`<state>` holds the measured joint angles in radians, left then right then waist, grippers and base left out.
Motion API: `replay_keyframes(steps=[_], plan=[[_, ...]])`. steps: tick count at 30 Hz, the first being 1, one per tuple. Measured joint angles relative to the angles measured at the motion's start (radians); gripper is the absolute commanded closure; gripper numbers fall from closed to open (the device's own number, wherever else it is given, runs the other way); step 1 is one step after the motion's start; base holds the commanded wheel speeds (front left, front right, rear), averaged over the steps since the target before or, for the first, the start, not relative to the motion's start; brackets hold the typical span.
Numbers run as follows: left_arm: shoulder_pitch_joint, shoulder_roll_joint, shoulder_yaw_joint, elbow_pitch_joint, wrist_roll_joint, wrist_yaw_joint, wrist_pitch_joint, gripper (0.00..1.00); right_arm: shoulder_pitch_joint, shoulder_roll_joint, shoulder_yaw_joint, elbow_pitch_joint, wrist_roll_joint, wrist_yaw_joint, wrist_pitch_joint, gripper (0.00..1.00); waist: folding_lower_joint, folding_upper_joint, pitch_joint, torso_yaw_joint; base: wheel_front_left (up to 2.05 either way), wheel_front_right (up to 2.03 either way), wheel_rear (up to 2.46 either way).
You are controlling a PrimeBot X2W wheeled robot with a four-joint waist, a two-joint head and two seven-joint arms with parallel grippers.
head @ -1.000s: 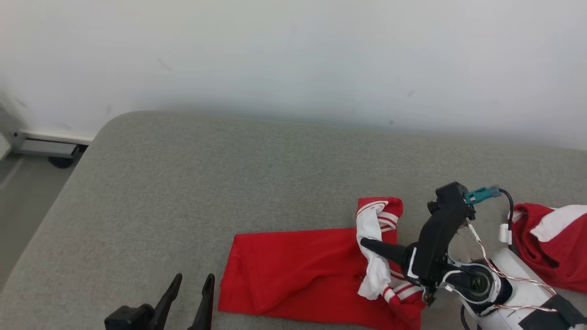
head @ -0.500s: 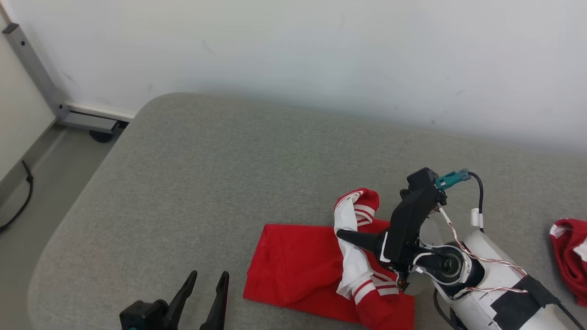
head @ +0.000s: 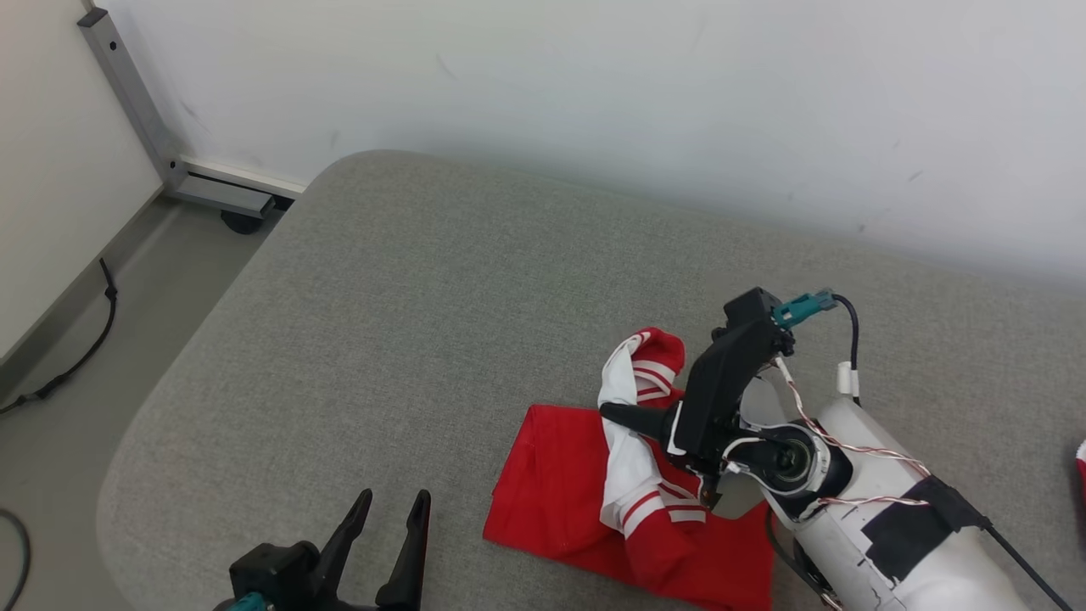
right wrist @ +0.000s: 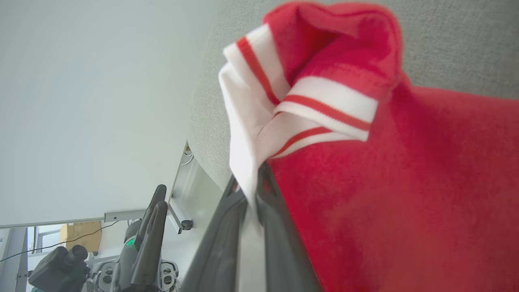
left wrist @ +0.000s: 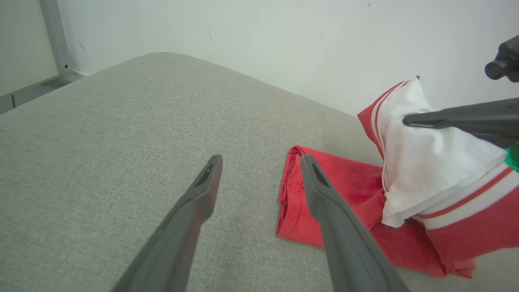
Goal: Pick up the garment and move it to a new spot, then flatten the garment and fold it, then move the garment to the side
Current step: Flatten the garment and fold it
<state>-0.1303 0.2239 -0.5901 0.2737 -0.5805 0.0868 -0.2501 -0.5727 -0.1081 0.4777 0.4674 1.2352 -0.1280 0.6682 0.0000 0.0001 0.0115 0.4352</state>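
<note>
One red garment (head: 560, 496), right jaws pinching it

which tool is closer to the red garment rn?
Right. The right tool is shut on a white fold of the garment. The left tool is open over the grey cushion, beside the garment's left edge, not touching.

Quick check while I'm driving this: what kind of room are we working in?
Probably a lab or test room, not a home: a grey fabric-covered surface against a bare white wall, a metal frame post on a caster, and a loose cable on the floor.
</note>
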Motion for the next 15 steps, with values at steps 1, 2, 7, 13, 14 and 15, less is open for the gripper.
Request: replay_keyframes(steps=[1,2,7,13,14,15], plan=[[0.0,0.0,0.001,0.001,-0.001,0.0,0.0,0.0,-0.007,0.006,0.002,0.011,-0.004,0.0,0.0,1.0,0.0,-0.0001,0.001,0.001,0.0,0.0,0.0],[0.0,-0.001,0.002,0.002,-0.001,0.0,0.0,0.0,-0.014,0.009,0.002,0.021,-0.005,0.0,-0.001,1.0,0.0,0.0,0.002,0.003,0.0,0.0,0.0],[0.0,-0.002,0.003,0.006,-0.001,0.0,0.0,0.0,-0.033,0.013,0.002,0.07,-0.018,-0.001,-0.017,1.0,0.0,0.0,0.008,0.008,0.0,0.0,0.0],[-0.001,-0.005,0.008,0.012,-0.001,-0.001,0.0,0.0,-0.06,0.023,0.002,0.136,-0.024,-0.001,-0.03,1.0,0.0,0.0,0.017,0.016,0.0,0.0,0.0],[-0.001,-0.005,0.009,0.014,-0.001,-0.001,0.0,0.0,-0.062,0.026,0.003,0.144,-0.024,-0.001,-0.03,1.0,0.0,0.0,0.018,0.017,0.0,0.0,0.0],[-0.001,-0.005,0.011,0.016,-0.001,-0.001,0.0,0.0,-0.064,0.027,0.004,0.149,-0.024,-0.001,-0.03,0.89,-0.0001,0.0,0.018,0.018,0.0,0.0,0.0]])
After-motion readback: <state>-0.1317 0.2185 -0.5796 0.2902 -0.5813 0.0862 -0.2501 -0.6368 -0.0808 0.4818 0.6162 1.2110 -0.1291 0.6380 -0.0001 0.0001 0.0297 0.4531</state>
